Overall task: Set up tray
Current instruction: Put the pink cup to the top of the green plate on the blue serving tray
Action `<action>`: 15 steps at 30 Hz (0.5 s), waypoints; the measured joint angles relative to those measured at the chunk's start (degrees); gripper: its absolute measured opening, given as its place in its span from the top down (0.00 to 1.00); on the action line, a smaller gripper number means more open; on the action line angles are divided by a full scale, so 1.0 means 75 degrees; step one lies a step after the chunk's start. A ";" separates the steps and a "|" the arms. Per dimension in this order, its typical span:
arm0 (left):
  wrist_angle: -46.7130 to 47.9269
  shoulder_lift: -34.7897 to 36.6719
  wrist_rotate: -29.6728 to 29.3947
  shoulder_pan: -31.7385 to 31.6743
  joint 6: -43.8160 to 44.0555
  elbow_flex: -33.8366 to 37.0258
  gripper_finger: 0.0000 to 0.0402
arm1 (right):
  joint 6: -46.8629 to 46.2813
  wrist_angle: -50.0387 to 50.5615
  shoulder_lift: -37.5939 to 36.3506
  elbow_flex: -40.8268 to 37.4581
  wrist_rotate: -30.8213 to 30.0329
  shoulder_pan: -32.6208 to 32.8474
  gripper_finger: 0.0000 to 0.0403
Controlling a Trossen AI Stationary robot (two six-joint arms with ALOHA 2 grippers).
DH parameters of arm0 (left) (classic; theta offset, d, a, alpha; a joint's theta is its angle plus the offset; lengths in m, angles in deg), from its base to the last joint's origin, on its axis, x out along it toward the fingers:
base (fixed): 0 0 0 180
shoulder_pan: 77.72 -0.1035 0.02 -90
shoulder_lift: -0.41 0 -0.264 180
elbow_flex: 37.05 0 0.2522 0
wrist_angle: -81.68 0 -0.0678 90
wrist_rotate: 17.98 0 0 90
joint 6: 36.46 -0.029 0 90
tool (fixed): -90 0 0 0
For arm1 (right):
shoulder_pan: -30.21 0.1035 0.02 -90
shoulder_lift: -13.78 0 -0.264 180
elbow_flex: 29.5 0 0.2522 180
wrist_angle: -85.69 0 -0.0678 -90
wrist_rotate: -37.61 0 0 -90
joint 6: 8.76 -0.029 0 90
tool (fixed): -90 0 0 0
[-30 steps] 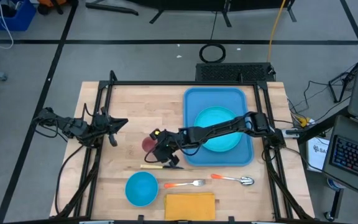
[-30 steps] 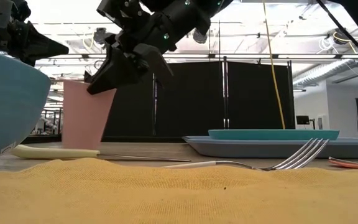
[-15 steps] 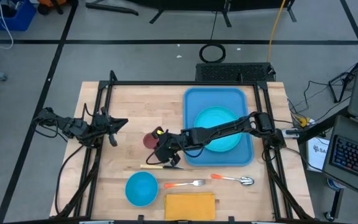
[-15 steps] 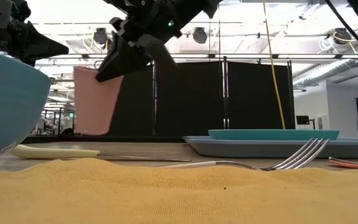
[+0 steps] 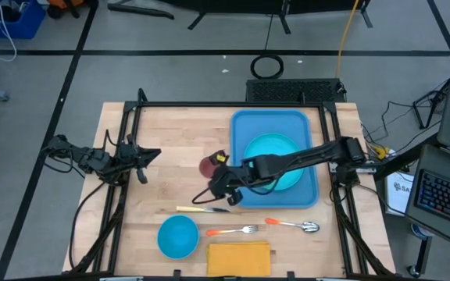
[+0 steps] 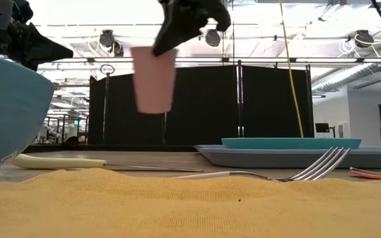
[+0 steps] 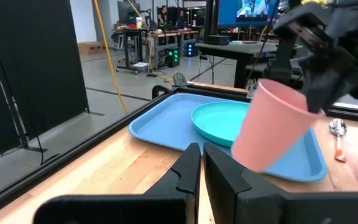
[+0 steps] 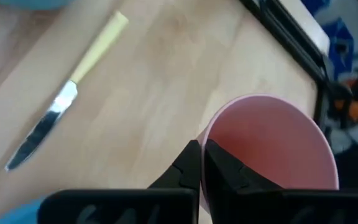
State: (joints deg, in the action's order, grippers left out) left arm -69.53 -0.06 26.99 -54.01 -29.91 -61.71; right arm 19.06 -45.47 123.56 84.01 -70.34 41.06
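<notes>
My right gripper [image 5: 220, 175] is shut on a pink cup [image 5: 209, 165], which hangs in the air over the bare wood just left of the blue tray [image 5: 241, 125]. The low view shows the cup [image 6: 154, 79] well above the table. A round turquoise plate [image 5: 272, 160] lies flat in the tray. My left gripper [image 5: 153, 155] waits shut near the table's left edge, touching nothing; its wrist view looks at the cup [image 7: 272, 124] and the tray [image 7: 160, 121]. My right gripper [image 8: 202, 165] pinches the cup's wall at the rim [image 8: 204, 134], one finger inside the cup and one outside. The fingers come from above, slanting down from the table's right. The cup is lifted clear, mouth up, slightly tilted, hanging below the fingers.
A knife [image 5: 201, 209] with a cream handle lies near the table's middle. Along the near edge sit a blue bowl [image 5: 178, 236], an orange-handled fork [image 5: 229, 231], a spoon [image 5: 295, 225] and a yellow-orange napkin [image 5: 239, 257]. Bare wood lies between the left arm and the cup.
My right gripper has risen and moved toward the table's right, toward the tray, staying shut on the cup. The cup, which stood at table level a second ago, is now lifted clear and carried closer to the tray's left rim.
</notes>
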 joint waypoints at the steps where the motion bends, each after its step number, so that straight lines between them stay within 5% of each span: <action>1: 0.0000 0.0000 0.0003 0.0000 0.0000 0.0000 0.94 | -0.0179 0.0204 -0.0087 0.0000 -0.0047 0.0023 1.00; 7: 0.0002 0.0000 0.0017 0.0000 0.0012 0.0002 0.94 | -0.1201 0.1060 -0.0536 -0.0204 -0.0011 0.0121 1.00; 15: 0.0012 -0.0001 0.0020 0.0000 0.0015 0.0001 0.94 | -0.2179 0.0602 -0.1904 -0.1973 -0.0391 0.0437 1.00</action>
State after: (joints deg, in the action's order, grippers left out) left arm -69.44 -0.07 27.14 -54.01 -29.80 -61.70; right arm 2.72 -40.96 109.29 69.21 -73.27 44.34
